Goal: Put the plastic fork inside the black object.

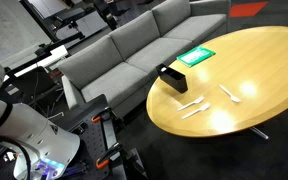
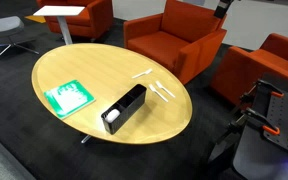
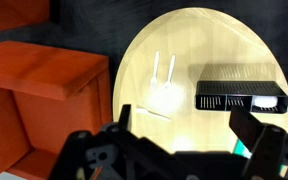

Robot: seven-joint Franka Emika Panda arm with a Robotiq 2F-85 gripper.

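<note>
Approach step, nothing grasped yet: gripper (image 3: pixel 174 155) is seen at the bottom of the wrist view, fingers apart and empty, short of the worktop (image 3: pixel 214 40). Plastic fork (image 3: pixel 171 70) is taken to be one of three white utensils (image 3: pixel 157 68) at centre frame, left of the black object (image 3: pixel 241 95) and apart from it. Next, the gripper has to be lowered and aligned across the fork's handle. Tines can't be resolved, so the pick is uncertain; gripper is not clearly made out in the first exterior view
</note>
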